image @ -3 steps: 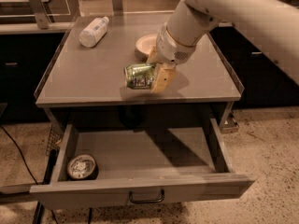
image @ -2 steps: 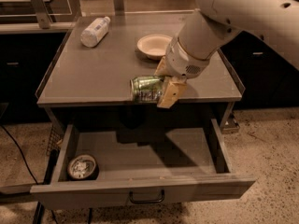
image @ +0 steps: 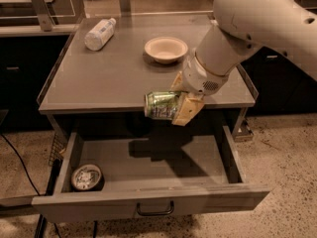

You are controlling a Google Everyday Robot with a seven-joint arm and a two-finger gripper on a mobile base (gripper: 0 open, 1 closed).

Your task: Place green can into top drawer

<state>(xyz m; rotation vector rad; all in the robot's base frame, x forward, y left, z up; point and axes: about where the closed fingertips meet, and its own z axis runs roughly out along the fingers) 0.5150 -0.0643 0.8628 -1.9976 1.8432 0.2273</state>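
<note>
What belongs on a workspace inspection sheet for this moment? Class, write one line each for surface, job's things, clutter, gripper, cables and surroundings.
Surface: grey cabinet top, flat.
Job's things: green can held on its side in the air at the cabinet's front edge, above the open top drawer.
Clutter: white bottle lying at back left; bowl upright towards the back; silver-topped can in the drawer's front left corner.
Gripper: gripper shut on the green can, over the drawer.
Cables: black cable on the floor, left.
Surroundings: speckled floor; dark cabinets behind.
</note>
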